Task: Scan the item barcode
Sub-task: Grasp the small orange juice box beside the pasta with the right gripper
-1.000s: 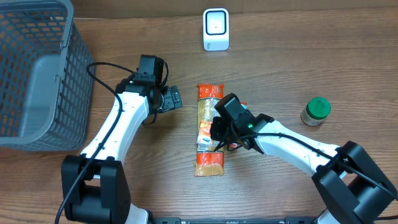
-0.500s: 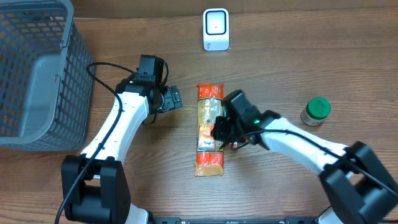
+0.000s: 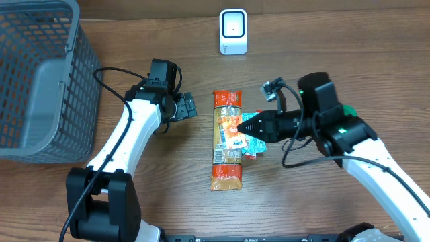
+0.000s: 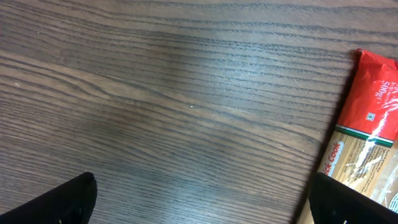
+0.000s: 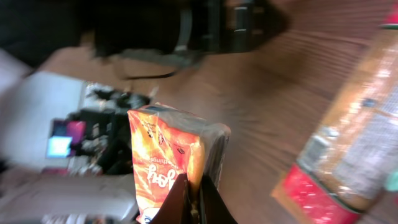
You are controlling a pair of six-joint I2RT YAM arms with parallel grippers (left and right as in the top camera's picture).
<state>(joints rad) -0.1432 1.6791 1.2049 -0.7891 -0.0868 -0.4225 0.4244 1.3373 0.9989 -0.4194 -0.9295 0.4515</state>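
- Overhead view: a long orange-and-clear plastic pasta packet (image 3: 227,140) lies flat on the brown wooden table (image 3: 302,54), with a white boxy scanner (image 3: 233,31) beyond its far end.
- The right gripper (image 3: 244,126) hangs over the packet's right edge. Its jaws are pressed together on a small orange foil snack pouch (image 5: 168,155), pinched at one edge and held off the table.
- The left gripper (image 3: 187,106) sits just left of the packet's far end with its jaws spread wide and nothing between them.
- A grey plastic mesh basket (image 3: 40,74) stands well to the packet's left.
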